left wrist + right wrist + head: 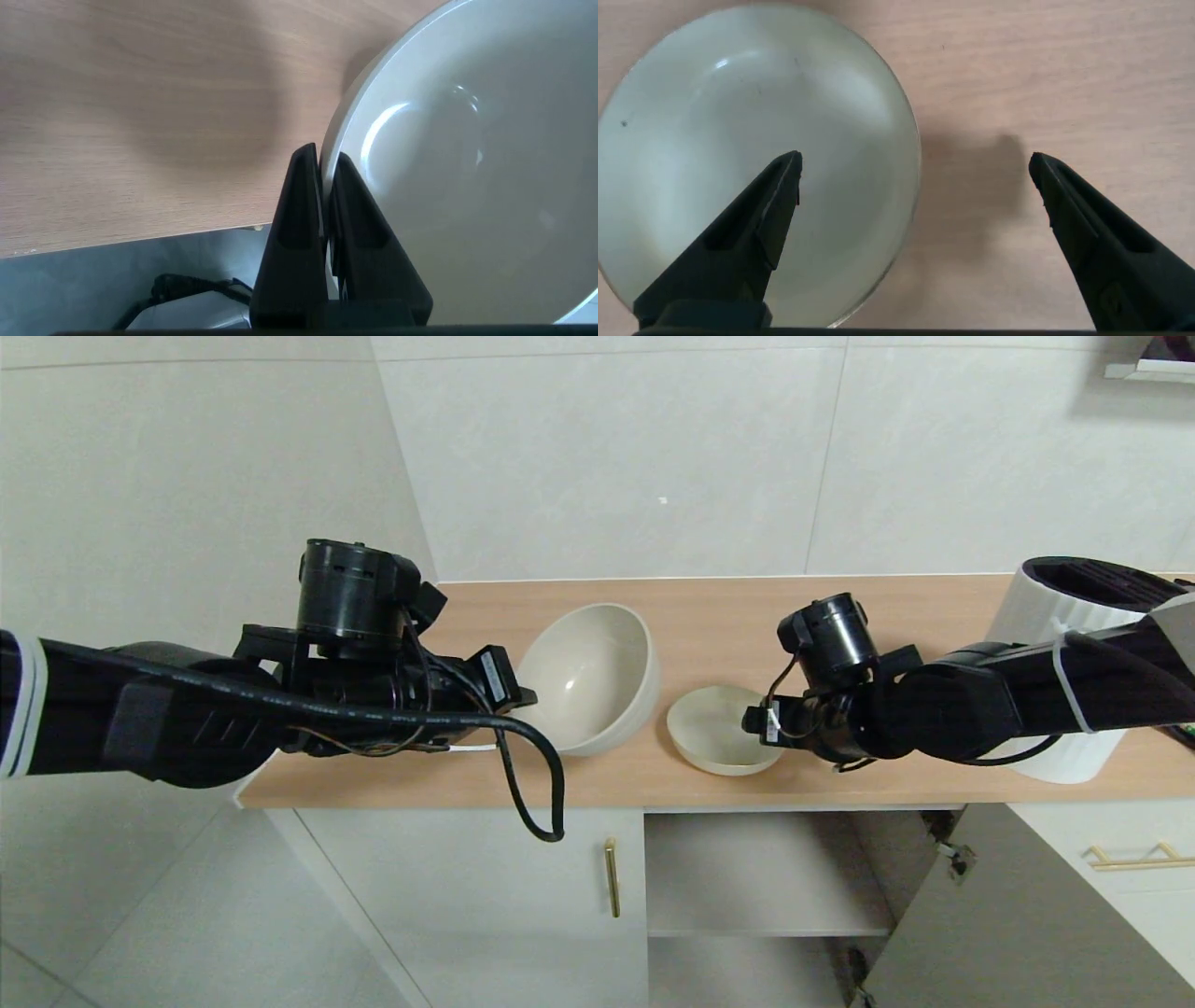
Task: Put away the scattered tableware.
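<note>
White wall tiles [607, 457] back a wooden tabletop [728, 616] above a cupboard [756, 873] with its door open. The large bowl [593, 677] sits tilted, its rim pinched by the left hand [324, 168]. Just beside it, the small bowl [719, 728] lies below the wide-spread right hand [913, 163].

In the head view the left arm [187, 709] covers the near-left rim of the large bowl [597, 672]. The left gripper [322, 177] is screened there by its own wrist. The right arm [980, 700] hides the small bowl's [714, 728] right edge and crosses the white ribbed container [1036, 607] — its middle is unseen. In the left wrist view the large bowl runs off the picture's edges. In the right wrist view a finger of the right gripper [913, 163] masks part of the small bowl's rim.
</note>
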You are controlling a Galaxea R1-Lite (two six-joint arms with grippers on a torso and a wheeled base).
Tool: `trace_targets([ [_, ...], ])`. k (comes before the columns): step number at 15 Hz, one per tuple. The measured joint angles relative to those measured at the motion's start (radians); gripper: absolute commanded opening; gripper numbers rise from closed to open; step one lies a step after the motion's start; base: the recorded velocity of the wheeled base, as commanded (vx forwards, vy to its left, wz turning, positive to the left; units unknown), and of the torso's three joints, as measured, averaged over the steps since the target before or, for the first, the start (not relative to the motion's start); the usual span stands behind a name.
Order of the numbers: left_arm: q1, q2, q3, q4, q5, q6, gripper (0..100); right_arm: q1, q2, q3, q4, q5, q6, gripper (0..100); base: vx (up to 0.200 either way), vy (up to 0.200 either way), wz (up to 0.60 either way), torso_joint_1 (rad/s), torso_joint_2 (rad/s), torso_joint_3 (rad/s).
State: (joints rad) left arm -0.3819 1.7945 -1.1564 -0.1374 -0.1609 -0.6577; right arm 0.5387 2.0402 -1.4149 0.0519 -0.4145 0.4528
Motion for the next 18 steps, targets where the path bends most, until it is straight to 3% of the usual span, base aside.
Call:
trace_targets([
  [1,-0.001,0.000,0.000,0.000,0.000,0.000,0,-0.001,0.005,-0.004,0.000,0.000,0.000,0,0.000,0.000,0.00,0.000,0.00,0.000],
  [11,-0.003,-0.013,0.009,0.001,0.001,0.004,0,-0.017,-0.030,0.004,0.004,0.016,0.004,0,0.000,0.000,0.00,0.000,0.00,0.000],
  [12,-0.003,-0.023,0.015,0.002,0.001,0.012,0,-0.025,-0.055,0.014,0.007,0.030,0.004,0,0.000,0.000,0.00,0.000,0.00,0.000],
  [15,-0.003,-0.067,0.077,0.001,0.001,0.110,0,-0.041,-0.176,0.081,0.009,0.142,-0.001,0,0.000,0.000,0.00,0.000,0.00,0.000],
  [18,-0.003,-0.136,0.138,0.001,0.001,0.126,0,-0.047,-0.304,0.181,0.024,0.222,-0.007,0,0.000,0.000,0.00,0.000,0.00,0.000],
])
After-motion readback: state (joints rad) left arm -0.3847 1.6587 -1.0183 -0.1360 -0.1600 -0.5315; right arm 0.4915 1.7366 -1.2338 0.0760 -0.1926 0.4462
